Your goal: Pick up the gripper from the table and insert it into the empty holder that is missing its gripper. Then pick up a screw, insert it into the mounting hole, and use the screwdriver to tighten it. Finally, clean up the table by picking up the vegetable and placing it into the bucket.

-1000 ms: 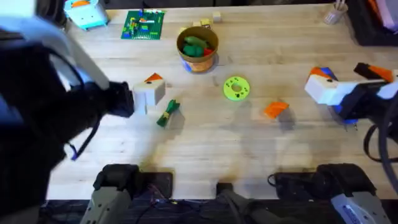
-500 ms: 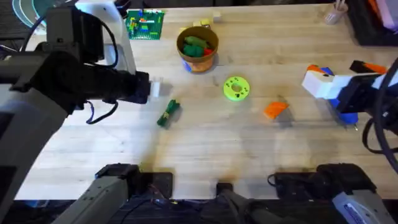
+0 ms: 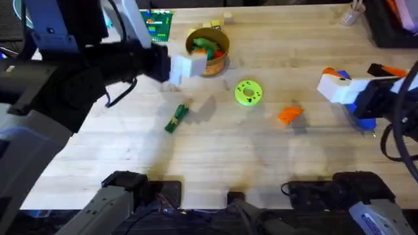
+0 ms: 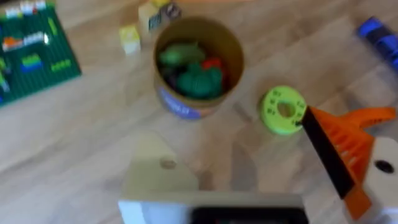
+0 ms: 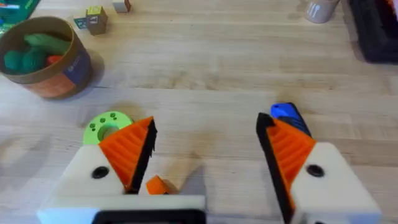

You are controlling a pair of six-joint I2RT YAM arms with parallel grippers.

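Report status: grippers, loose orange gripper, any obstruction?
Left gripper open, above the table by bucket. Right gripper open, empty. Orange gripper on table, ungrasped. Green disc nearby, not blocking.

left tool (image 3: 179, 65) risen, swung toward bucket (image 3: 208, 51)

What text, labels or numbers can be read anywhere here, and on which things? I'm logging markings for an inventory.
No legible text in any view.
Bucket: a blue-purple patch on its side may be a label, too blurred to read.
Green plate with coloured bricks: no writing can be made out.
Lime disc: holes, no print seen.
Small blocks beside the bucket: faces too small to read.
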